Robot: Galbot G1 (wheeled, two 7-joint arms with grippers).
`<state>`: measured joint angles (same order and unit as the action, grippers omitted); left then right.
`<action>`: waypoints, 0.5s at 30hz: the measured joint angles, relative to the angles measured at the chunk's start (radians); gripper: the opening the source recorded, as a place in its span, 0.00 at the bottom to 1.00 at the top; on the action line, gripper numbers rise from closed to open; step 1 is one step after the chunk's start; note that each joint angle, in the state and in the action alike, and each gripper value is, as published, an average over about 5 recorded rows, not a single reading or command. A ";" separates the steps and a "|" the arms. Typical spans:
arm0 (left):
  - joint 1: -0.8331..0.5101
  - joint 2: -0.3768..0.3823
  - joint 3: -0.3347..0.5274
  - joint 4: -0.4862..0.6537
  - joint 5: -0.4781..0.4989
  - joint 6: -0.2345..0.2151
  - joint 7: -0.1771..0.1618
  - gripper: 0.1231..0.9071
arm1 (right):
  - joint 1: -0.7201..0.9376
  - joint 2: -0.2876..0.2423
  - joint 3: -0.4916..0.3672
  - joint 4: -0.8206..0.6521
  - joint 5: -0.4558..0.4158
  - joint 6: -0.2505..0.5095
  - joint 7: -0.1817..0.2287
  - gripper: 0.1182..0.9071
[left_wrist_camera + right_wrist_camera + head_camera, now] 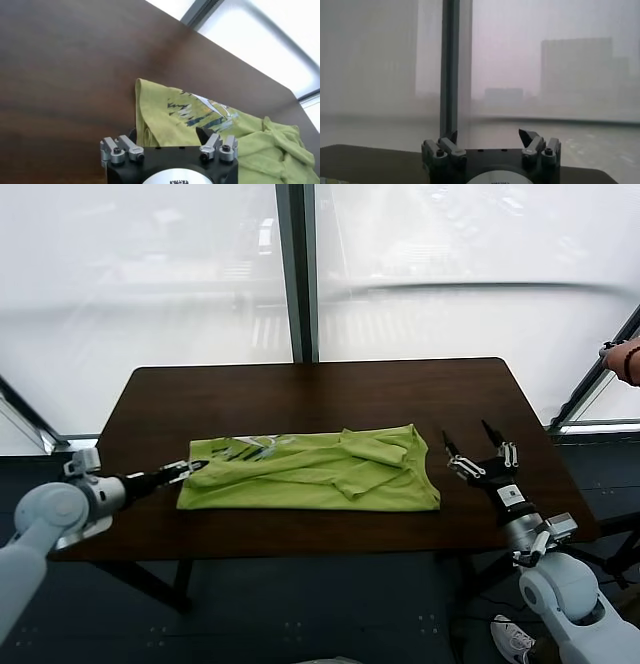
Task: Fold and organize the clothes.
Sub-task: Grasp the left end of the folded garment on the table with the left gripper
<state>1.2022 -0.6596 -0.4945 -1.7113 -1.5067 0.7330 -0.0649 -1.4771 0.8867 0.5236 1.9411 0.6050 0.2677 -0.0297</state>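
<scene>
The clothes are one lime-green T-shirt (310,472) lying in a flat, partly folded band across the middle of the dark table (320,394). Its white-grey print (252,447) shows near the left end, and a sleeve (378,449) is folded over the top at the right. My left gripper (192,470) is low at the shirt's left edge and open. In the left wrist view the shirt (172,117) lies between the spread fingers of that gripper (169,133). My right gripper (472,450) stands open just right of the shirt, apart from it and holding nothing; in its wrist view the gripper (489,134) faces the window.
A window with a dark vertical post (297,274) runs behind the table. A person's hand (624,362) shows at the far right edge. Bare tabletop lies behind the shirt and on both sides. A shoe (510,636) is on the floor below the right arm.
</scene>
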 joint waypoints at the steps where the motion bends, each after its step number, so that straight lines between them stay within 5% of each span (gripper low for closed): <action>1: 0.001 0.000 0.002 -0.002 0.000 0.000 0.000 1.00 | 0.001 0.001 -0.001 0.000 0.000 0.000 0.000 1.00; 10: -0.009 -0.014 0.024 -0.015 0.004 0.001 0.000 0.94 | -0.008 0.014 0.003 0.015 -0.003 -0.005 0.003 1.00; 15: -0.015 -0.032 0.033 -0.008 0.028 0.002 -0.001 0.71 | -0.011 0.028 0.005 0.021 -0.006 -0.005 0.003 1.00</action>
<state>1.1867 -0.6921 -0.4611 -1.7191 -1.4785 0.7346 -0.0656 -1.4878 0.9147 0.5289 1.9621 0.5990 0.2622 -0.0263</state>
